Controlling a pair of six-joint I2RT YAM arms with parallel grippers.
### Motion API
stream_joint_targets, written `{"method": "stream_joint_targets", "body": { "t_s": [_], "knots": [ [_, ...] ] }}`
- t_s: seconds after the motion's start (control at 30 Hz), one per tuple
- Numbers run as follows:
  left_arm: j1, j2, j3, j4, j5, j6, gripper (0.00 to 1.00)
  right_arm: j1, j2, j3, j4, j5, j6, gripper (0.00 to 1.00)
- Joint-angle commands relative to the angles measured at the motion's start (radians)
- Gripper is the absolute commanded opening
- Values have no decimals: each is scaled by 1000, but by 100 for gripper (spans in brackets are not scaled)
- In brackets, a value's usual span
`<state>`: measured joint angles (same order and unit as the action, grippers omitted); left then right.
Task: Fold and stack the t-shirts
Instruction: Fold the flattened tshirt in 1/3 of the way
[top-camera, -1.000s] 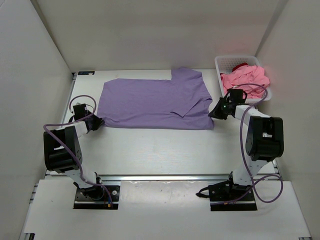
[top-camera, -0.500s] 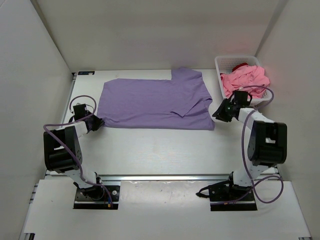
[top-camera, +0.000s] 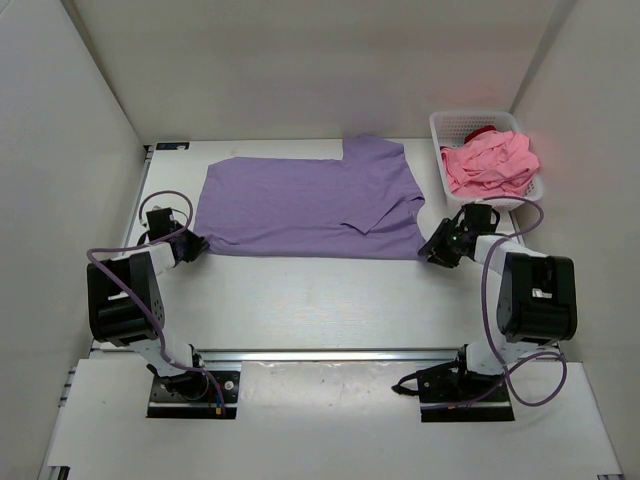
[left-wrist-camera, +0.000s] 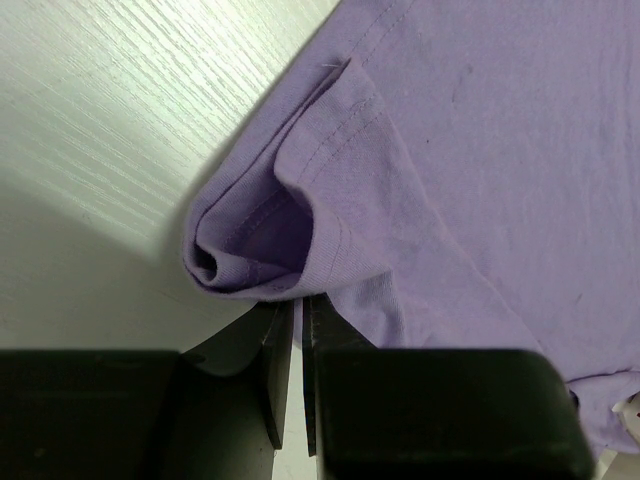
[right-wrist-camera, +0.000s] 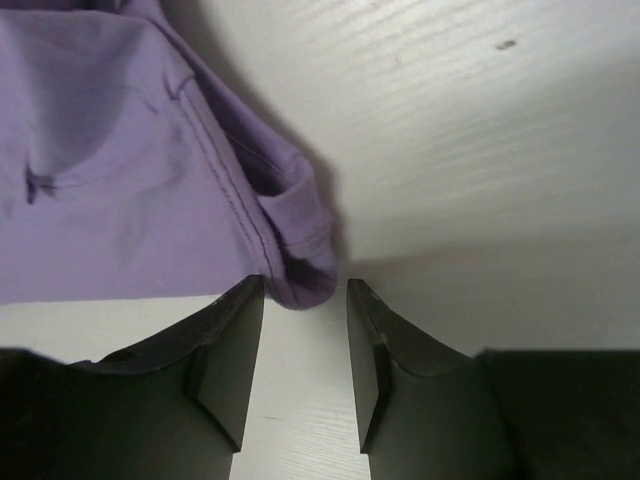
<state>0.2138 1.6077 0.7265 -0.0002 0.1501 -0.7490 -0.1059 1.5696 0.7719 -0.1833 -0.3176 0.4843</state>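
Left gripper (left-wrist-camera: 298, 305): jaws pinched on a bunched hem corner of the lavender t-shirt (left-wrist-camera: 450, 150). Right gripper (right-wrist-camera: 305, 288): jaws parted, holding nothing (the shirt's other near corner lies just ahead of its tips). Shirt spread flat on the table (top-camera: 320, 290) between both grippers. Beyond the right gripper: white lattice basket (top-camera: 445, 122) holding the pink t-shirt (top-camera: 490, 160), with the dark red t-shirt (top-camera: 483, 131) under it.

White table (top-camera: 300, 300): lavender t-shirt (top-camera: 300, 205) spread flat at far middle; white basket (top-camera: 465, 116) far right corner.
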Motion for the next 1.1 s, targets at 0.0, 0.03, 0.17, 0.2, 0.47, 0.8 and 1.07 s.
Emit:
{"method": "stream_joint_targets", "body": {
  "t_s": [0.0, 0.03, 0.17, 0.2, 0.47, 0.8, 1.07],
  "knots": [
    [7, -45, 8, 2, -4, 8, 0, -9, 38, 6, 83, -23, 40, 35],
    [-4, -40, 2, 0, -1, 11, 0, -12, 47, 4, 109, -47, 46, 29],
    [19, -32, 4, -72, 17, 17, 0, -11, 58, 13, 124, -35, 60, 0],
    [28, -29, 5, -75, 14, 25, 0, -3, 50, 3, 119, -23, 66, 0],
    [90, -188, -102, -179, -53, 51, 0, -83, -180, -232, 50, -5, 59, 0],
    [21, -391, -164, -291, -167, 129, 4, -95, -482, -388, -137, -26, 36, 0],
    [30, -189, -118, -48, 22, -45, 31, -127, -453, -376, -58, -109, 36, 0]
  ]
}}
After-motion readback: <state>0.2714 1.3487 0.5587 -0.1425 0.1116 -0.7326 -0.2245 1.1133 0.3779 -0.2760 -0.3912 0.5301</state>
